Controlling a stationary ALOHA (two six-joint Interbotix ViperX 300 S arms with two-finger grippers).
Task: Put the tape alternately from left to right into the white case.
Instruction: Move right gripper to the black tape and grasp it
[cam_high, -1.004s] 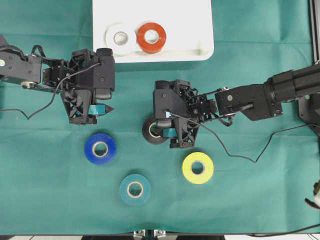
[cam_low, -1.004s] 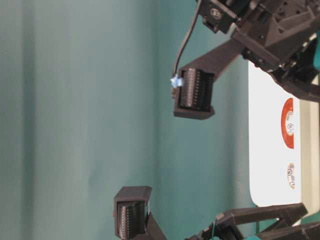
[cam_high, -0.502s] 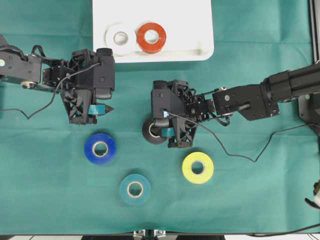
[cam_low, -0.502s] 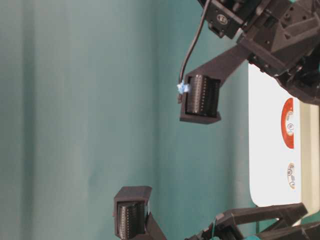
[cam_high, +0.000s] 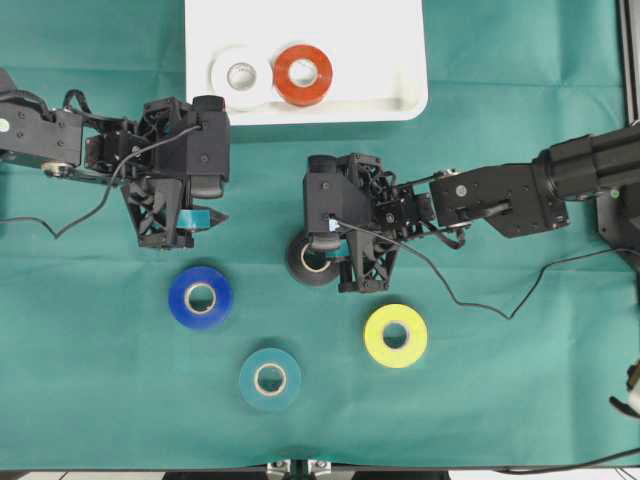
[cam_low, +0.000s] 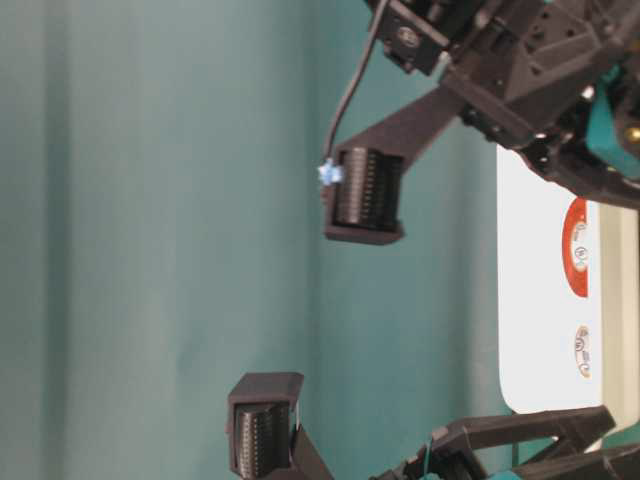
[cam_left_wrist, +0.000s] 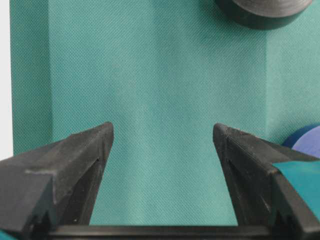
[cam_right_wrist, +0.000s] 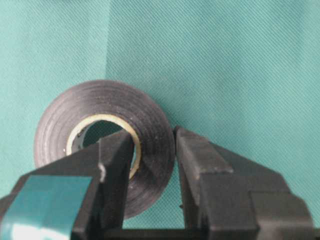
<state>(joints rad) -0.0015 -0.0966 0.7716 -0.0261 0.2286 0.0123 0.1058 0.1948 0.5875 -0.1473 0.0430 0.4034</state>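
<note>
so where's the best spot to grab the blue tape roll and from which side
Take the blue tape roll from straight above, pinching its ring wall: one finger in the pale core hole, the other outside. It lies flat on the cloth, hole up, with clear space around it. The left hand, open just above it in the overhead view, is nearest.

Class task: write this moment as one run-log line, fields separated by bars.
right tool: shut on black roll | left tool: open, empty | white tray: white roll, red roll

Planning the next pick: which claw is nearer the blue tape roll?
Left. The left claw hangs open just above the blue tape roll; the right claw is off to its right, shut on the black roll.
</note>
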